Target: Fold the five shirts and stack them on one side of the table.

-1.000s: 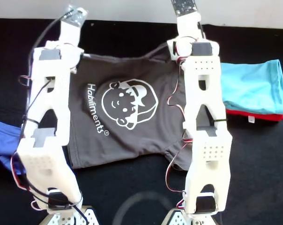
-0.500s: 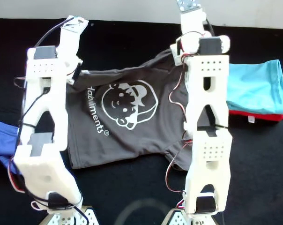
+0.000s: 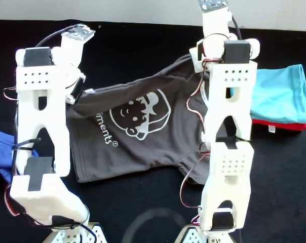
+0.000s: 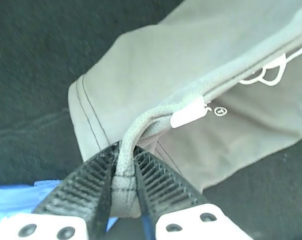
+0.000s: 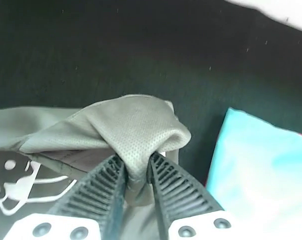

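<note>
Bright, even light falls from above on the black table (image 3: 143,35); the white arm shells (image 3: 228,167) glare and shadows are faint. The grey shirt (image 4: 191,60) is softly lit, while the cyan shirt (image 5: 261,165) washes out toward white

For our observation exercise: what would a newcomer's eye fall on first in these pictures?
A grey shirt with a white cartoon face lies spread across the middle of the black table. The left gripper and the right gripper each pinch a bunched far edge of it. At the table's right side, a folded turquoise shirt lies on a red shirt.
</note>
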You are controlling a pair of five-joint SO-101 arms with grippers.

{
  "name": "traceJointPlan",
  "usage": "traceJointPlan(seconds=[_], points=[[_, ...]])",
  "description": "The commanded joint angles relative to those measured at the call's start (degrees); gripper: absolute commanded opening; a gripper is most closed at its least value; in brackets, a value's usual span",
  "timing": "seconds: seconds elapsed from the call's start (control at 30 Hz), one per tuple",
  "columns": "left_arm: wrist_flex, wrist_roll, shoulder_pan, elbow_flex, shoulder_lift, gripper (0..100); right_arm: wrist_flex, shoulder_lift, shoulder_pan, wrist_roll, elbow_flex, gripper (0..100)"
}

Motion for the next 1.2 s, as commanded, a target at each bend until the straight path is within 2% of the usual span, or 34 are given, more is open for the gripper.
traceJointPlan(seconds=[0.0, 0.13, 0.23, 0.43, 0.63, 0.87, 1.03, 1.17], points=[[3.1, -0.4, 0.8, -2.2, -3.2, 1, 0.7, -15.2, 0.5, -0.7, 17.9, 0.6], [4.3, -0.4, 0.7, -0.8, -3.2, 1, -0.6, -27.2, 0.8, -0.7, 42.9, 0.6], [4.3, -0.3, 0.8, 1.8, -3.2, 1, -5.6, -34.9, 0.8, -0.7, 59.7, 0.6], [3.1, -0.3, 1.3, 10.8, -7.5, 1, -14.8, -50.6, 0.9, 0.1, 85.6, 0.6], [-1.0, -0.3, 7.4, 27.6, -18.2, 1, -15.1, -59.2, 4.4, 7.3, 93.7, 0.6], [-13.5, -0.3, 8.4, 50.7, -26.9, 1, -14.5, -59.9, 12.3, 13.5, 98.4, 0.6], [-19.6, -0.3, 8.5, 59.1, -28.6, 1, -16.1, -60.0, 12.1, 14.1, 105.1, 0.6], [-21.5, -0.3, 8.6, 61.9, -28.5, 1, -16.8, -60.0, 12.1, 14.1, 108.3, 0.6]])
